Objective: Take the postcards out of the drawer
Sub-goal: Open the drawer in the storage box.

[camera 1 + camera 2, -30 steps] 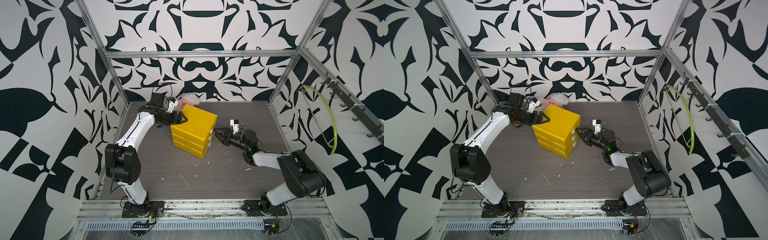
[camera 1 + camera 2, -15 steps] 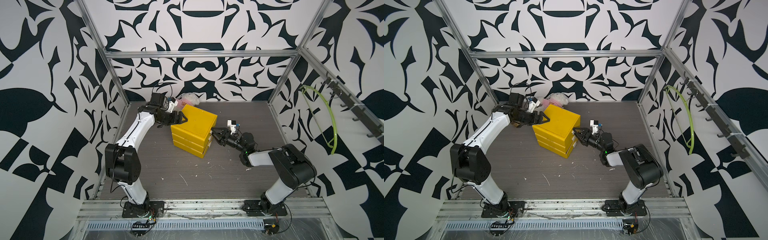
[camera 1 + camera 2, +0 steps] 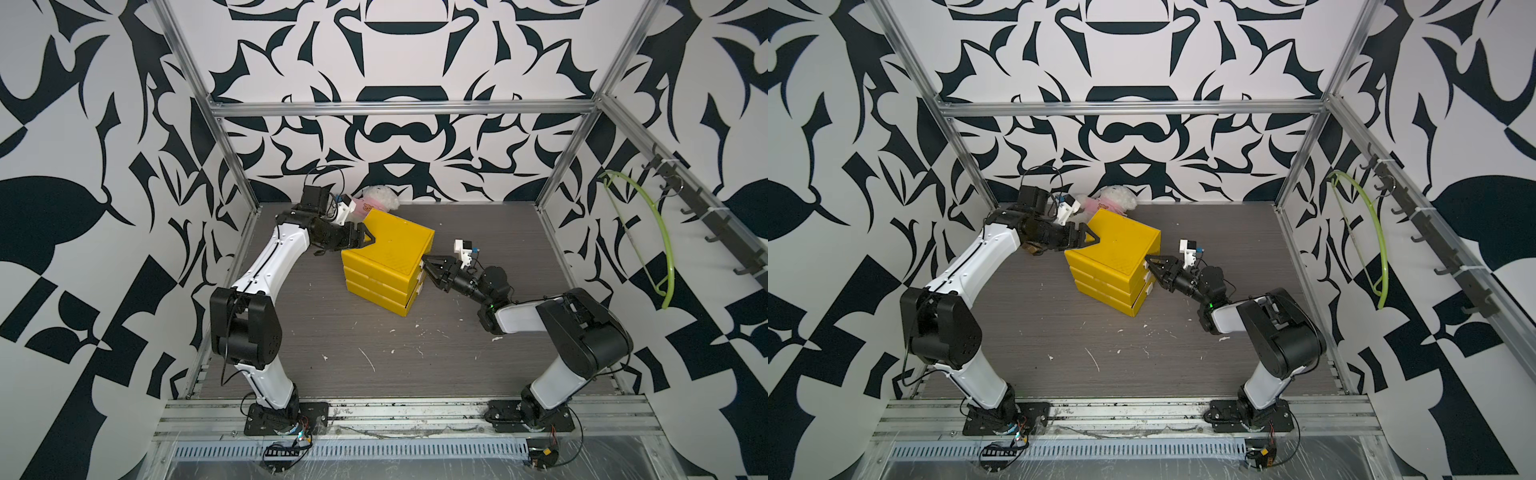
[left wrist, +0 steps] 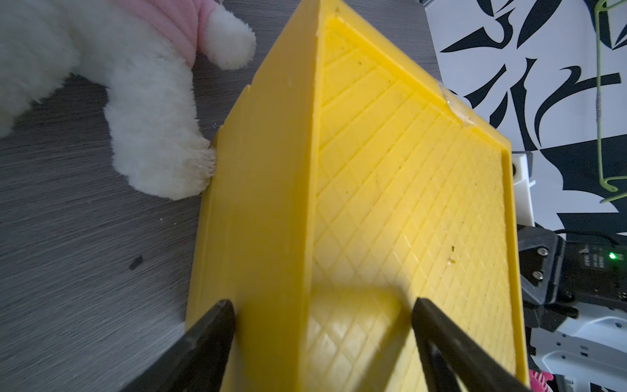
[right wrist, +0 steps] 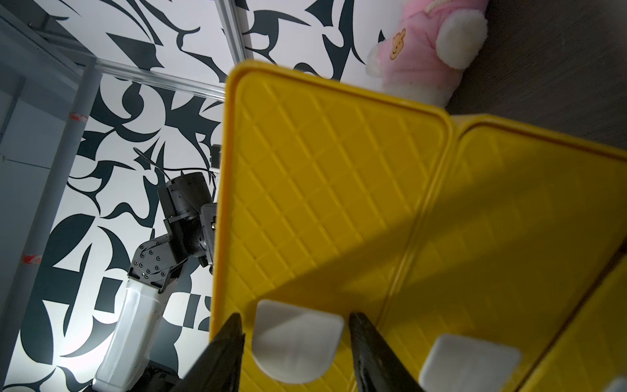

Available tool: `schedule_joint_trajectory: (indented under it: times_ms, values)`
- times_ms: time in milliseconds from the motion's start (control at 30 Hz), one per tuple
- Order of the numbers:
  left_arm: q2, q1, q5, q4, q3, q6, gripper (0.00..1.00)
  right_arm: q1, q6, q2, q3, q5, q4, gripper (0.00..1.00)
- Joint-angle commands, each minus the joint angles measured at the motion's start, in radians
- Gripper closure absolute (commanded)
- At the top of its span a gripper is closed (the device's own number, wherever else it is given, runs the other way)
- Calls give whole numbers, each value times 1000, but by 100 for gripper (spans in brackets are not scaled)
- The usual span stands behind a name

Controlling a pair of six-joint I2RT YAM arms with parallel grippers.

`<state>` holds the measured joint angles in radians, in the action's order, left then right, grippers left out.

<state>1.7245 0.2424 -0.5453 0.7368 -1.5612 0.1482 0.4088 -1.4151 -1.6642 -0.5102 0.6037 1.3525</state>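
Your left claw (image 3: pixel 368 240) stands wide open across the back corner of the yellow drawer unit (image 3: pixel 388 253). In the left wrist view, one finger (image 4: pixel 210 339) lies along the unit's side wall and the other (image 4: pixel 451 346) reaches over its ribbed top; it grips nothing.

Your right claw (image 3: pixel 426 268) is at the front of the unit, level with the top drawer (image 5: pixel 322 186). In the right wrist view, its two fingers (image 5: pixel 227 349) bracket the white handle (image 5: pixel 295 342) of that drawer. A thin gap shows on each side, so the claw is open around the handle and not yet clamped on it. A second white handle (image 5: pixel 468 359) sits on the drawer front next to it.

All three drawers look pushed in, in both top views, and the postcards cannot be seen in any view.

The unit stands on the grey counter (image 3: pixel 374 340), turned at an angle between your two arms. A white plush toy (image 3: pixel 376 201) in pink lies behind the unit, one paw touching its back wall.
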Motion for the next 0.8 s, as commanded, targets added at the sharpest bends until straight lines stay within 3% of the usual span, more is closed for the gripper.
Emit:
schedule_joint_trajectory:
  times_ms: [0,233,567,767]
  values:
    - [52,12,30,69,17,-19,14,20,-8,6,-12,-14,73,49]
    - [53,12,31,69,17,-20,14,19,9,23,-3,-22,57,61]
    - [53,12,39,73,19,-25,14,-27,13,79,47,-2,33,62]
    - [54,12,39,73,17,-24,14,-70,91,228,84,24,-180,62]
